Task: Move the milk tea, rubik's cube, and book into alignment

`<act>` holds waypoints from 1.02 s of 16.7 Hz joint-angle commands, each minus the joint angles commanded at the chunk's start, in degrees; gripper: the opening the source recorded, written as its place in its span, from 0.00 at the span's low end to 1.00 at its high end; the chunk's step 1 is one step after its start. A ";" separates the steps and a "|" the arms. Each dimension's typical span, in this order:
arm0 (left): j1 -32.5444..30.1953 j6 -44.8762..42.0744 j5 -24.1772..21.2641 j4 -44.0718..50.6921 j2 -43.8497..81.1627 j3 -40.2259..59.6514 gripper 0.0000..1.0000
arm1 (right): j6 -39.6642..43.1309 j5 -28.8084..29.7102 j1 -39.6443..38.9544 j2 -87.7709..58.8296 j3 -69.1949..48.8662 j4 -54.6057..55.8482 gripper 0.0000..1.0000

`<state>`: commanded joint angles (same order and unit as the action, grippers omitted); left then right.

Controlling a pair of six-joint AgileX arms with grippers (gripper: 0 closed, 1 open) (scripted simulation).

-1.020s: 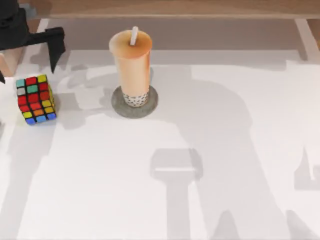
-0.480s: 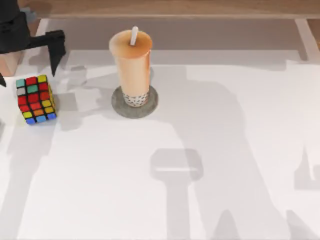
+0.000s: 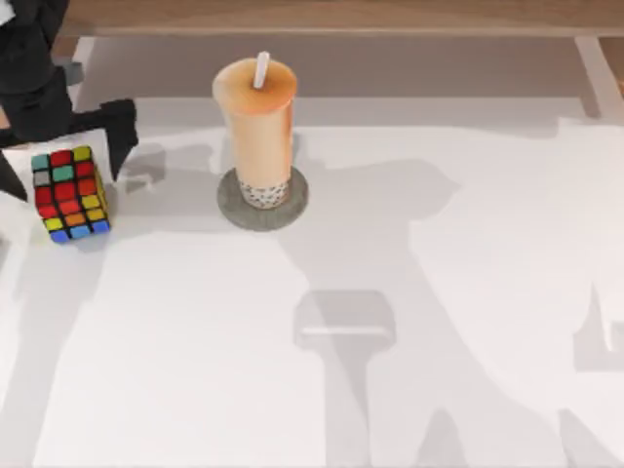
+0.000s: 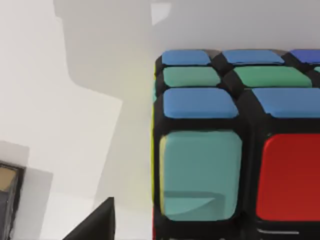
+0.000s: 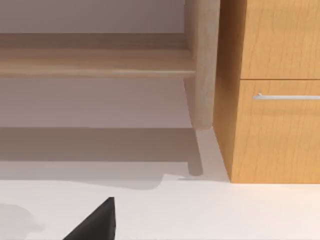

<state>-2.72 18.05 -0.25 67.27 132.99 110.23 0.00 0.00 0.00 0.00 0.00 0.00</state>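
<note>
Since a second ago the left gripper (image 3: 63, 171) has come down and toward the near side, so its dark fingers (image 3: 119, 135) now stand apart on either side of the rubik's cube (image 3: 68, 193), above it and not yet clamped. That cube sits near the tabletop's (image 3: 390, 292) left edge, with little room on that side. Upright and unmoved, the milk tea (image 3: 256, 127) stands on a flat grey disc (image 3: 291, 207) to the cube's right, well apart from it, toward the far edge. Wide bare tabletop lies open to the right and near side. In the left wrist view the cube (image 4: 235, 140) looms close. I cannot tell how the right gripper's fingers stand.
</note>
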 joint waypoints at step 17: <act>0.10 -0.07 0.01 -0.25 0.25 0.02 0.02 | 0.00 0.00 0.00 0.00 0.00 0.00 1.00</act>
<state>-2.62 17.98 -0.24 67.02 133.24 110.25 0.00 0.00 0.00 0.00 0.00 0.00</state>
